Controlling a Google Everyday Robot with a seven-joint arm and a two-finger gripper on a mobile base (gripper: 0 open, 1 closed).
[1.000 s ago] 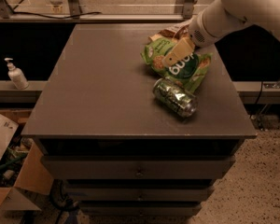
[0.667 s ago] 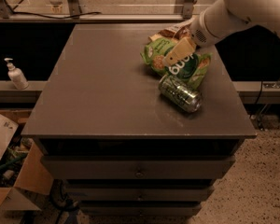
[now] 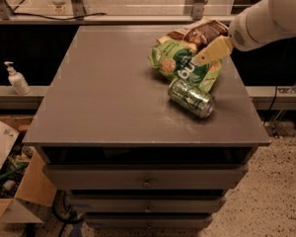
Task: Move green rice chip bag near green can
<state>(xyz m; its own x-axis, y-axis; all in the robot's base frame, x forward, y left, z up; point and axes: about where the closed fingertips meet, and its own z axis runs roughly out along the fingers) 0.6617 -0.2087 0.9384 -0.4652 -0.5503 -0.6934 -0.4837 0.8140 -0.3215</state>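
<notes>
The green rice chip bag (image 3: 180, 65) lies toward the back right of the dark cabinet top (image 3: 103, 93), crumpled and face up. Its lower edge is right against the green can (image 3: 191, 98), which lies on its side just in front of it. A brown snack bag (image 3: 202, 32) sits behind the green one, partly tucked under it. The gripper (image 3: 201, 59) hangs over the bag's right edge at the end of the white arm (image 3: 266, 19). Its tip is on or just above the wrapper, and it is not clamped on the bag, but whether it is apart or together cannot be told from this angle. Compared with 1 second ago, 2 things differ. The can has rolled a little to the right and back and now rests steady. The gripper, which was over the middle of the bag, has drawn off toward the right side, while the bag looks to have stayed in place. That reads as the placing being done: bag and can are already side by side, so the task looks finished or all but finished, with only a clean retreat left. The 1 risk is the light, crinkly bag being dragged along if the gripper catches it, or the can rolling off again if nudged.
</notes>
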